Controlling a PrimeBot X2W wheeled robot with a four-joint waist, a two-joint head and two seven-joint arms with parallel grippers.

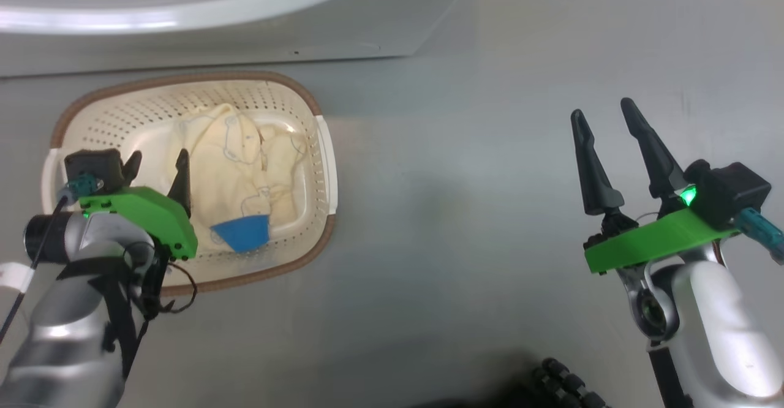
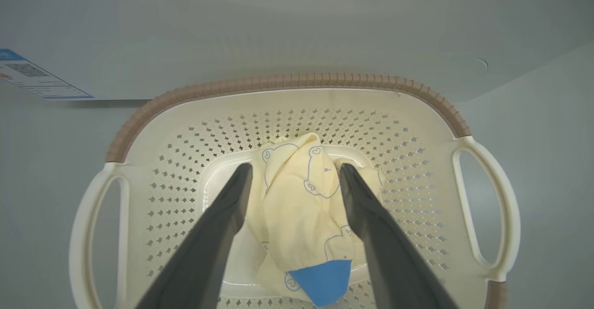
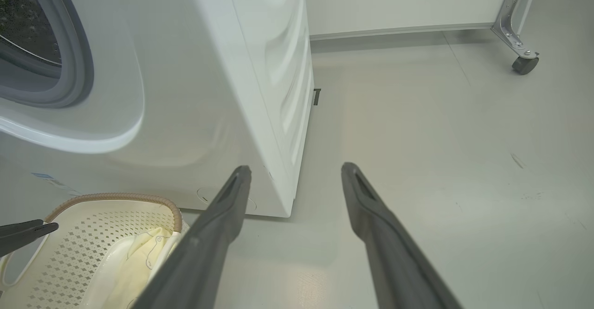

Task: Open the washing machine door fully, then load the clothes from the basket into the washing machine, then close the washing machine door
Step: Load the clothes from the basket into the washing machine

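The cream basket (image 1: 318,151) stands on the floor in front of the white washing machine (image 3: 209,91). In it lie the clothes (image 1: 239,163), pale yellow with bear prints and a blue cuff. My left gripper (image 1: 157,172) hangs open over the basket's left part. In the left wrist view its fingers (image 2: 218,234) flank the clothes (image 2: 301,216) inside the basket (image 2: 287,81); I cannot tell if they touch. My right gripper (image 1: 602,112) is open and empty over bare floor to the right. The washing machine door is out of view; the grey gasket (image 3: 79,58) and drum show uncovered.
A metal frame leg on a caster (image 3: 524,63) stands far right by the wall. A blue sticker (image 2: 32,74) sits low on the machine's front. A dark ribbed wheel of my base shows at the bottom edge. Grey floor (image 1: 459,181) spreads between basket and right gripper.
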